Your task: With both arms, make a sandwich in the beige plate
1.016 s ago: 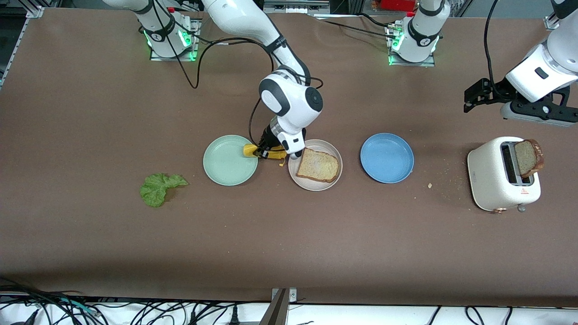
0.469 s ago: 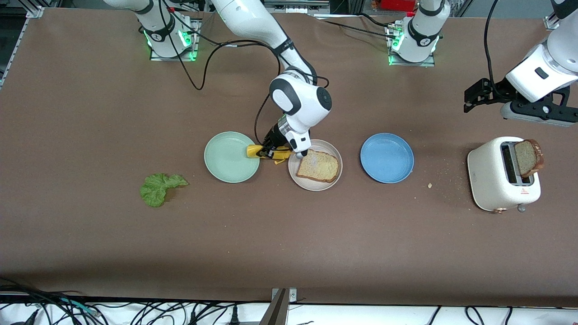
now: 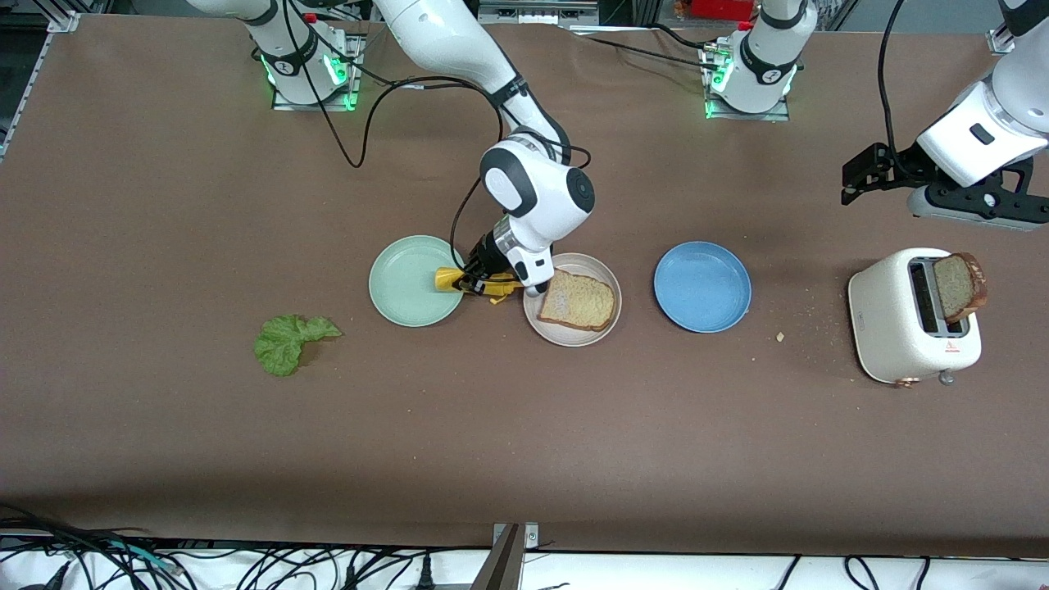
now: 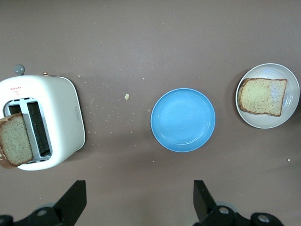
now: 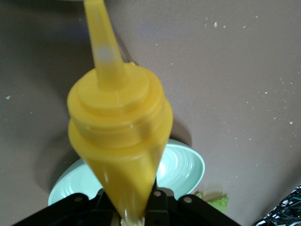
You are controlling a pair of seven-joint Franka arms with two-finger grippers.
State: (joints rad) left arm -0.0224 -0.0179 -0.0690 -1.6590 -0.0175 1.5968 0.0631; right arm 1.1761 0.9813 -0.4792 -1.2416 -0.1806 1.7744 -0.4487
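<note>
My right jaws (image 3: 479, 283) pinch a yellow sauce bottle (image 3: 459, 281), tilted between the mint plate (image 3: 401, 287) and the beige plate (image 3: 602, 324) holding one bread slice (image 3: 578, 301). Saucing looks underway; next, aim the nozzle over that slice. My left jaws (image 4: 138, 197) wait, spread.

Right arm (image 3: 533, 188) over beige plate (image 3: 602, 328); blue plate (image 3: 701, 287) unobstructed.

right pincer (image 3: 479, 284) | yellow squeeze bottle (image 3: 459, 281) shifted toward mint-green plate (image 3: 406, 283) | plate nudged farther
</note>
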